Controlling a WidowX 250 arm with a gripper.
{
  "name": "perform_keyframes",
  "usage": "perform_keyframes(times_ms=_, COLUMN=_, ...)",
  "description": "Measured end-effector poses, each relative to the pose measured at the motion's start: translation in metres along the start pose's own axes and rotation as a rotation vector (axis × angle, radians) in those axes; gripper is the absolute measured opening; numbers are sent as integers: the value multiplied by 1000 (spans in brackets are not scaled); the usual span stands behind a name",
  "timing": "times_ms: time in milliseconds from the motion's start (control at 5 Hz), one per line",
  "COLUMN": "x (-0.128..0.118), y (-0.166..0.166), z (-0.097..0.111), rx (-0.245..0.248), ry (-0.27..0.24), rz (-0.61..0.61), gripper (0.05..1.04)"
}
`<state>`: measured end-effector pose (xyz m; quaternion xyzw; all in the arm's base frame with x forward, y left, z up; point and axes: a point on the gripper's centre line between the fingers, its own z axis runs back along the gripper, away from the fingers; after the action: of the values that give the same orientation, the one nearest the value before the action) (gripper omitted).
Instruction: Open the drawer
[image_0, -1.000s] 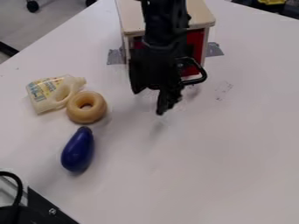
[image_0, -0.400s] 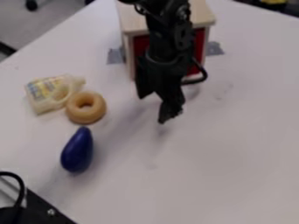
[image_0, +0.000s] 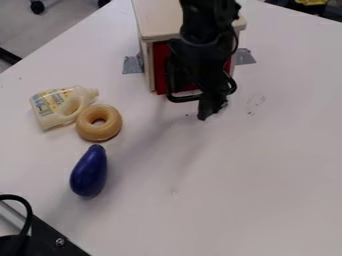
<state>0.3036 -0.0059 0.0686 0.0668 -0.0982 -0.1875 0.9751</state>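
My black gripper hangs in front of the small wooden cabinet at the top of the camera view, low over its black handle. Its fingers stand apart, one lower and to the right, the other in front of the red face. The red drawer is seated in the cabinet, partly covered by the arm. The looped handle juts out from the drawer's front; its middle passes behind the gripper, and I cannot tell whether they touch.
Left of the cabinet lie a pale bottle, a tan ring and a dark blue eggplant-shaped toy. Grey tape sits beside the cabinet's base. A black metal piece stands at the lower left corner.
My gripper first came slightly toward the camera, then went back and to the right, closer to the drawer's front. More of the handle's left side now shows. The drawer has not visibly moved.
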Motion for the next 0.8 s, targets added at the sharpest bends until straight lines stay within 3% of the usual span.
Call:
perform_keyframes(times_ms=200, x=17, y=8, z=-1, rx=-8, ry=-17, rz=3, gripper=999)
perform_keyframes(times_ms=600, x=20, y=34, z=-33, rx=3, ry=46, rz=11, gripper=999)
perform_keyframes(times_ms=800, x=18, y=34, z=-39, rx=-4, ry=62, rz=-2, gripper=999)
